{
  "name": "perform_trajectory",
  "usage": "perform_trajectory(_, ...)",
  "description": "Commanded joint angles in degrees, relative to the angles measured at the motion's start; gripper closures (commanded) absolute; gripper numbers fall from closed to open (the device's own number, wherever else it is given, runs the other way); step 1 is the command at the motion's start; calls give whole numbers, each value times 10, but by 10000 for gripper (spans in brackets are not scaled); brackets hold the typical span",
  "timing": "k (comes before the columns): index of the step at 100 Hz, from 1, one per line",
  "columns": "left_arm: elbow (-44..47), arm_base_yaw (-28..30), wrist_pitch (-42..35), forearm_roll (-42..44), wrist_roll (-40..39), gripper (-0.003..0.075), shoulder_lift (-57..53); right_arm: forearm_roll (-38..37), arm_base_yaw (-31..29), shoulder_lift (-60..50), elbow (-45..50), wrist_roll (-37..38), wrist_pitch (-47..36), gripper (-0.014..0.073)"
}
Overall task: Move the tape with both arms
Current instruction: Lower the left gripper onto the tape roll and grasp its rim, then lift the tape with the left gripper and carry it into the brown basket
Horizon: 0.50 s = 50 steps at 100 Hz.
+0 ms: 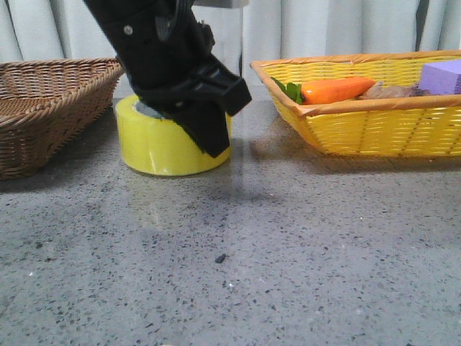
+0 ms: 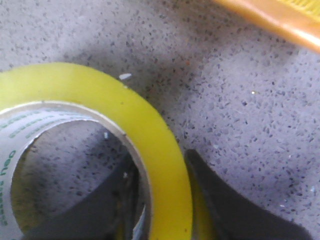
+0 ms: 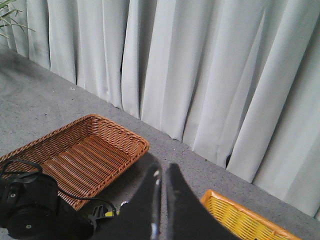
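yellow tape [image 1: 169, 148] lies flat on the speckled grey surface [image 1: 288, 245] between the brown wicker basket [image 1: 43, 101] and the yellow basket [image 1: 374, 115]; green lettering on its white core [image 2: 12, 145] is too blurred to read. the left gripper [image 2: 165, 210] straddles the roll's wall, one of its fingers [image 2: 235, 210] outside and the other inside the core, though i cannot tell if they squeeze it. the right gripper [image 3: 162, 205] is up in the air, its fingers pressed together on nothing.
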Motion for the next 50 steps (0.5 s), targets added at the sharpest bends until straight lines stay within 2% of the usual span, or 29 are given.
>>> perform_trajectory(1, -53, -3, -4, 12, -1, 720, -33, -13, -2, -9, -12, -1, -38, 668)
perform_trajectory(16, -116, 9, 64, 39, -2, 741, -56, -13, -2, -9, -12, -1, -36, 668)
perform_trajectory(28, -146, 35, 78, 46, -3, 741, -94, -13, -2, -9, -12, -1, -36, 668)
perform_trajectory(50, -151, 138, 120, 46, -3, 741, -151, -13, -2, -8, -12, -1, -36, 668)
